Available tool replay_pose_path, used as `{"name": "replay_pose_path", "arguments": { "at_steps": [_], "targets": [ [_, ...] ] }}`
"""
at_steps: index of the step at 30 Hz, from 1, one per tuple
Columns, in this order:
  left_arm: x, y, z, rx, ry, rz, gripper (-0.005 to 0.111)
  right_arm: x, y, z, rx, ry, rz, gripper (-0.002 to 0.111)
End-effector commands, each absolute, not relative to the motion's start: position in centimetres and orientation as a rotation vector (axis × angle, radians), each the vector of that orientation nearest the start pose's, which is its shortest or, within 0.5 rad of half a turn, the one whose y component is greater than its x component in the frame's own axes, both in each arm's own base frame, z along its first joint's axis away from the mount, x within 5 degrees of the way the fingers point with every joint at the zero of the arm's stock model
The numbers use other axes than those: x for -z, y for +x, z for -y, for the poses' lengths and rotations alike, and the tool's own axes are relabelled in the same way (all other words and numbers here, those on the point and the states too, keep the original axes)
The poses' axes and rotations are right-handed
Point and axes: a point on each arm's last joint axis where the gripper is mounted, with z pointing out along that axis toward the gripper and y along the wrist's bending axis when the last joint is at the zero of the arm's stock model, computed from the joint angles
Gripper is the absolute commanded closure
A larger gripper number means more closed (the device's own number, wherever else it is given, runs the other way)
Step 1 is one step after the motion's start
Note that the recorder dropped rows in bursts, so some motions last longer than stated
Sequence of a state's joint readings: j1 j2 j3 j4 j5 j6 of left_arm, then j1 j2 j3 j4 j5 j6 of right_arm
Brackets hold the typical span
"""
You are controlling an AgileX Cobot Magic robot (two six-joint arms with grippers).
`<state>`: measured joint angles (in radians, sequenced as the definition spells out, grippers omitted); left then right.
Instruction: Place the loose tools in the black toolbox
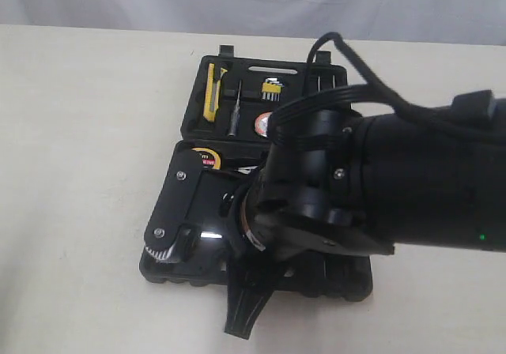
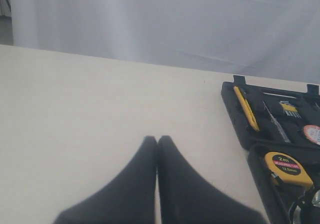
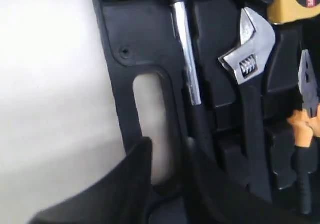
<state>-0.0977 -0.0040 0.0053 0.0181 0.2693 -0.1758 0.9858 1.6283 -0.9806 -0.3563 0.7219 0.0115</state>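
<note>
**Tools in their beds:** A large black moulded-plastic toolbox (image 1: 326,79) lies opened flat on a matt cream table (image 2: 75,109) before a creased white cloth backdrop (image 2: 150,19).

The right gripper (image 3: 169,151), with two smooth black wedge-shaped fingers, hangs over the case's slot handle with its jaws a little apart. One finger lies across the slot and the other over the hammer's dark grip, and they clamp nothing.

The left gripper (image 2: 157,141) sits well to the side over bare tabletop, its tapered black fingers pressed tip to tip and closed on nothing.

In the far half, a slim yellow-black utility knife (image 2: 246,108) sits in a shaped recess. A small black tape roll with a colourful label (image 1: 263,122) rests nearer the hinge.

A squat yellow 2m tape measure (image 2: 287,169) with a round black label fills a corner pocket of the near half. In the same half, pliers with black-orange handles (image 3: 306,134) and bare steel jaws lie just beside a bright steel adjustable wrench (image 3: 247,59) with a knurled screw. Next to the wrench is the polished round shaft of a steel hammer (image 3: 187,59).
</note>
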Motion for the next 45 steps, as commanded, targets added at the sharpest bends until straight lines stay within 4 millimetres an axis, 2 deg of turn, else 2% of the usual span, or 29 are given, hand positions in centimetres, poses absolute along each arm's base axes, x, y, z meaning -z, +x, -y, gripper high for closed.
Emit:
{"name": "replay_pose_path", "arguments": {
  "at_steps": [1, 3, 16, 19, 27, 35, 36, 38, 39, 45],
  "targets": [
    [-18.9, 5.5, 0.5, 0.189, -0.053, -1.757, 0.107, -20.2, 18.4, -24.6, 0.121, -1.588, -2.226, 0.057],
    [-18.9, 5.5, 0.5, 0.187, -0.052, -1.757, 0.107, -20.0, 18.4, -24.6, 0.123, -1.592, -2.229, 0.053],
    [-18.9, 5.5, 0.5, 0.185, -0.050, -1.757, 0.107, -16.5, 18.8, -25.0, 0.217, -1.813, -2.200, 0.054],
    [-18.9, 5.5, 0.5, 0.185, -0.050, -1.757, 0.107, -16.0, 18.2, -25.5, 0.221, -1.884, -2.159, 0.054],
    [-18.9, 5.5, 0.5, 0.182, -0.049, -1.756, 0.107, -13.2, 18.4, -26.1, 0.241, -1.943, -2.175, 0.054],
    [-18.9, 5.5, 0.5, 0.182, -0.049, -1.756, 0.107, -11.9, 18.9, -26.3, 0.235, -1.956, -2.152, 0.054],
    [-18.9, 5.5, 0.5, 0.182, -0.049, -1.756, 0.107, -11.8, 18.9, -26.3, 0.241, -1.961, -2.157, 0.058],
    [-18.9, 5.5, 0.5, 0.182, -0.049, -1.756, 0.107, -11.6, 18.9, -26.1, 0.262, -1.981, -2.167, 0.088],
    [-18.9, 5.5, 0.5, 0.182, -0.049, -1.756, 0.107, -11.6, 18.9, -26.0, 0.263, -1.975, -2.176, 0.108],
    [-18.9, 5.5, 0.5, 0.182, -0.049, -1.756, 0.107, -14.4, 18.8, -25.7, 0.279, -1.992, -2.132, 0.109]
  ]
}}
